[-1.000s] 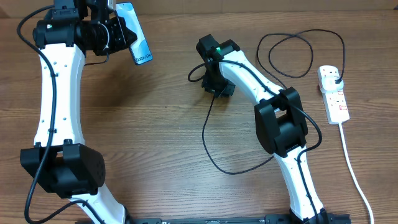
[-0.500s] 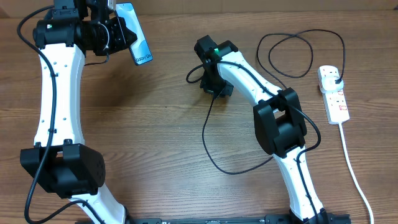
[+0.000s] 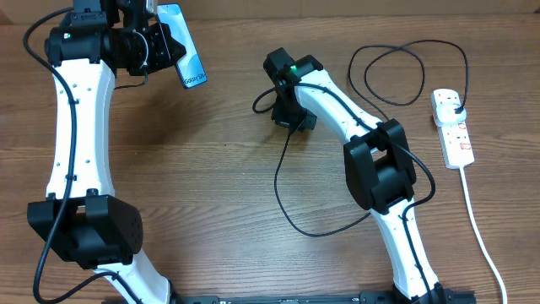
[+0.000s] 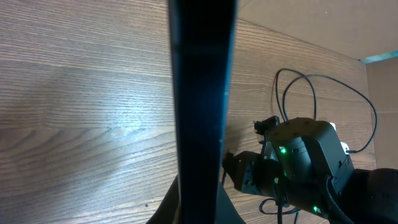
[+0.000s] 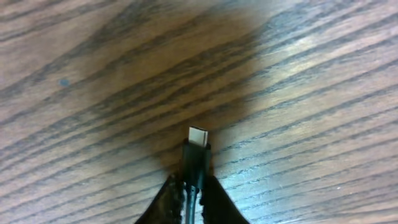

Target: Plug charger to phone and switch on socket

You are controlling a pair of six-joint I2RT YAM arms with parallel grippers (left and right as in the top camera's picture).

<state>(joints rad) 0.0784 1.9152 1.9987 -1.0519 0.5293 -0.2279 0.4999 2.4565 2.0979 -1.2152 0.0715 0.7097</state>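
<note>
My left gripper (image 3: 169,42) is shut on the phone (image 3: 187,52) and holds it tilted above the table's back left. In the left wrist view the phone (image 4: 200,93) shows edge-on as a dark upright bar between the fingers (image 4: 198,205). My right gripper (image 3: 289,118) is shut on the charger connector (image 5: 198,149), whose silver tip points away from the fingers (image 5: 194,190) just above the wood. The black charger cable (image 3: 287,194) loops down over the table, and its plug (image 3: 454,105) sits in the white socket strip (image 3: 452,128) at the right.
The socket's thick white cord (image 3: 481,236) runs down to the front right. More black cable loops (image 3: 405,72) lie at the back right. Both arms' white links stand over the left and centre-right of the wooden table (image 3: 211,186).
My right gripper with the connector has shifted slightly left and back. The left arm and the phone have not moved.
</note>
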